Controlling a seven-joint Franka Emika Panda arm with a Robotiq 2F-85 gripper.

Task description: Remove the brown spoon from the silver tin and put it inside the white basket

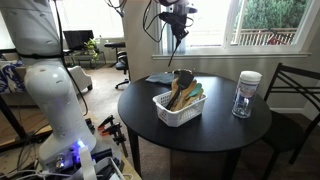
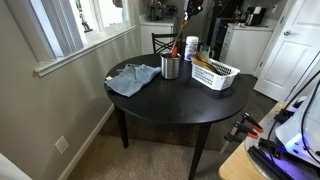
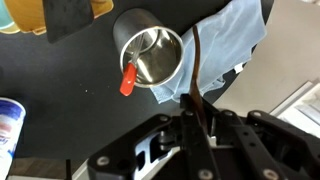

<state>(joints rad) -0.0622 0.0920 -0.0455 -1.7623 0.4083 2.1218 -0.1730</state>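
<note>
My gripper [image 3: 193, 120] is clamped on the brown spoon [image 3: 196, 75], w/ the fingers pinched onto its head end. The spoon hangs down from me over the table, not in the silver tin [image 3: 150, 55]. In an exterior view the gripper [image 1: 176, 18] sits well above the tin, and the spoon's lower end looks clear of the rim. In the wrist view the handle runs past the tin's edge on the cloth side.

The tin stands upright, w/ a red utensil [image 3: 127, 79] leaning on its rim. Can't tell what else is inside.

A crumpled blue cloth [image 3: 232, 35] lies just beside the tin, maybe touching it. The white basket [image 2: 218, 78] is near the tin on the side opposite the cloth. It holds tan utensils [image 1: 183, 93], no brown spoon among them.

A jar [image 1: 246, 93] w/ a white lid stands upright, near the tin but apart from the basket. Everything rests on a round black table [image 1: 215, 135]. Farther from the tin, past the table edge on the jar side, is a dark chair [image 1: 290, 90].
</note>
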